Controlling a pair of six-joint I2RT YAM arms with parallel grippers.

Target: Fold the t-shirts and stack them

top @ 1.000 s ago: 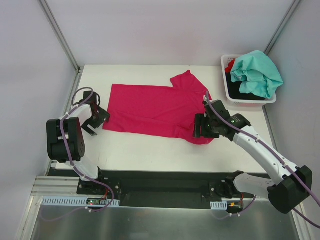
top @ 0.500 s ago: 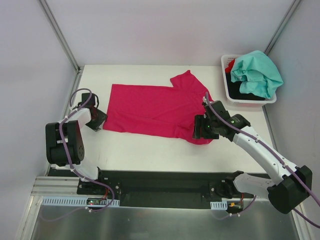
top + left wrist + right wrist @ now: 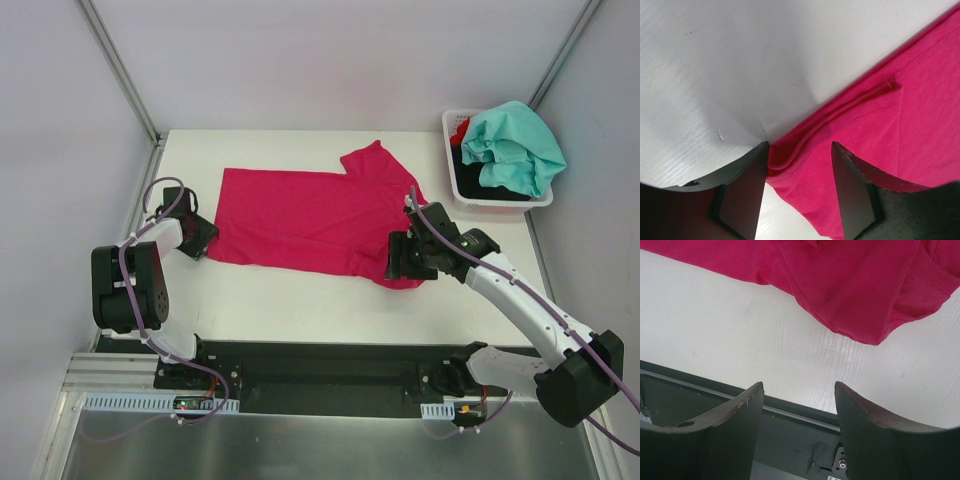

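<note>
Plainly, hem corner of magenta t-shirt [image 3: 910, 130] between parted left tool [image 3: 799, 147]; right tool [image 3: 799, 390] released, near sleeve.

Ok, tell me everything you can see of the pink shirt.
The pink shirt is soft magenta cloth with stitched hems, spread mostly flat on the table, one sleeve pointing far, another bunched near the right gripper. Its near-left corner, rumpled, lies between the fingers of the left gripper, not clearly pinched.
</note>
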